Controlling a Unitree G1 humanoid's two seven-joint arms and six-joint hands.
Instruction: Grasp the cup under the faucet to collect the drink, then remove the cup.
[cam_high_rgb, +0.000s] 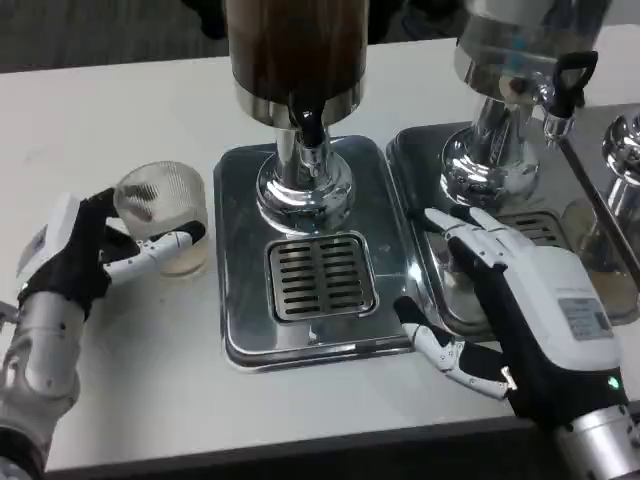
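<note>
Our left hand (85, 250) wraps its fingers around a ribbed clear cup (165, 215), gripping it where it stands on the white table (150, 390) just beside the left edge of the steel drip tray (240, 330). Our right hand (515, 315) holds nothing, fingers spread, resting over the seam between that tray and a 2nd tray (420, 150) to its right. The dark drink dispenser (295, 60) and its faucet (312, 125) stand at the first tray's far edge, above the slotted grate (320, 278).

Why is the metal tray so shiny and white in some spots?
In the head view, overhead light glares off the polished silver drip tray and chrome dispenser base; the ribbed clear plastic cup held by the left hand looks slightly blurry.
</note>
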